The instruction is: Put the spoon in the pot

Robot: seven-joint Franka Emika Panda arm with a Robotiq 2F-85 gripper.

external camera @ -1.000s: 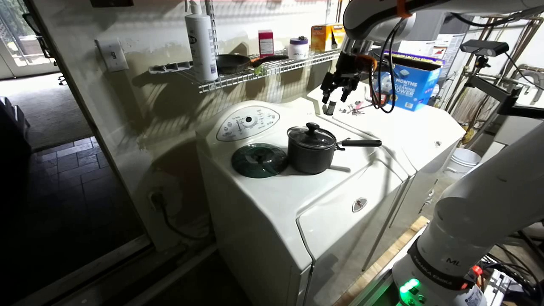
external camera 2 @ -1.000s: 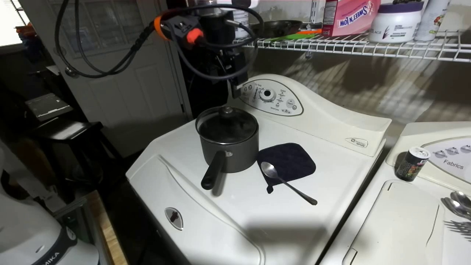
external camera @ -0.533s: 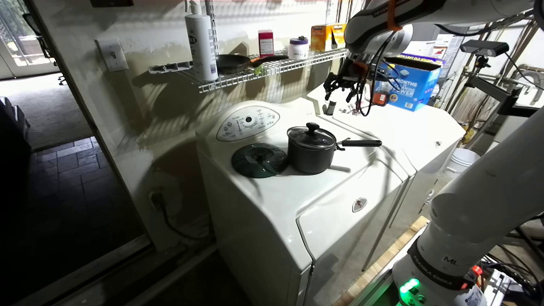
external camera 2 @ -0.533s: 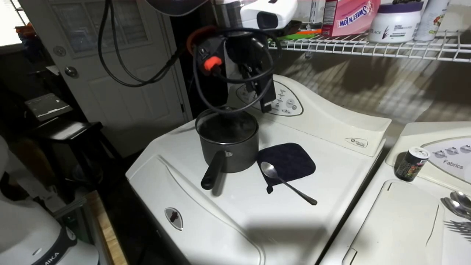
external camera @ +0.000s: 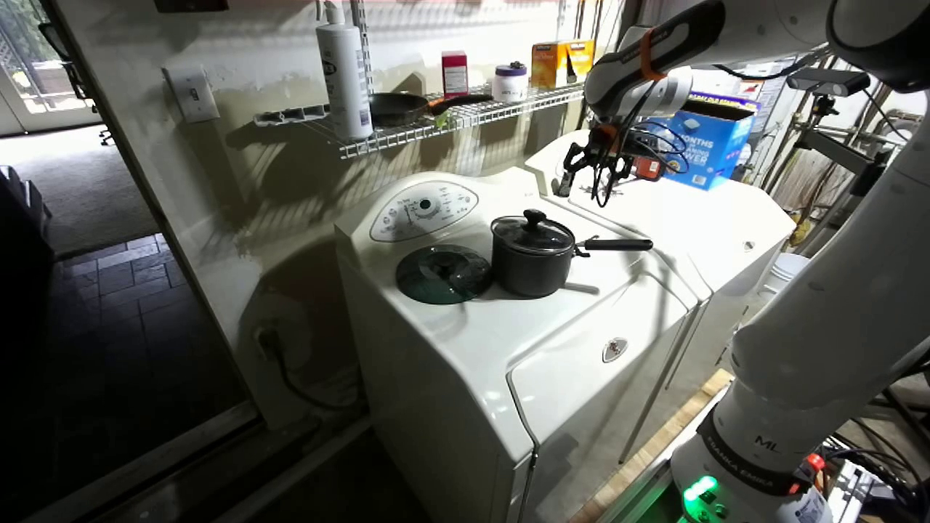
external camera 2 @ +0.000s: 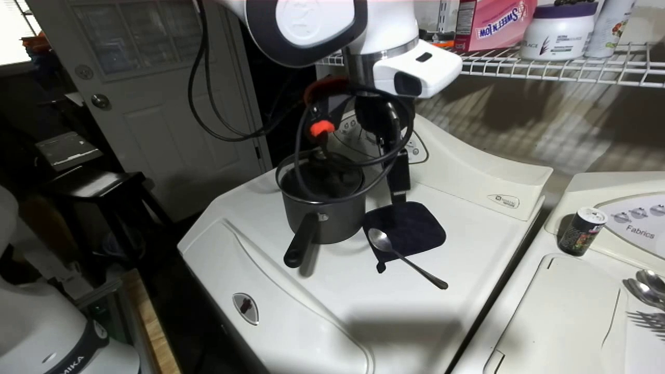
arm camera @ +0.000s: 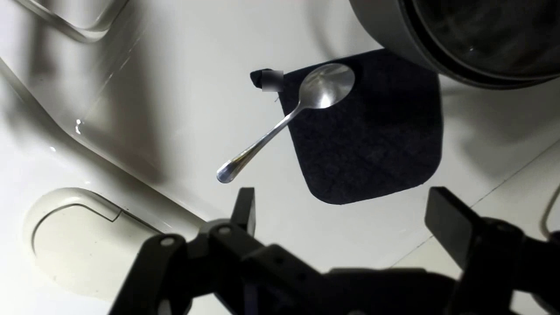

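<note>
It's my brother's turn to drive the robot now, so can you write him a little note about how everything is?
Gripper: open, holding nothing, above the white machine.
Spoon: lying with its bowl on the dark pad and its handle reaching past the pad's edge.
Pot: on the white machine beside the pad, with a lid on.
Done: nothing of the job yet.
Left: probably lift off the lid, then grasp the spoon and put it in the pot.

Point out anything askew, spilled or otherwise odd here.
The pot stands on what looks like a laundry machine, an odd place for cookware. The spoon lies askew, bowl on the dark potholder, handle end beyond its edge. I see nothing spilled.
</note>
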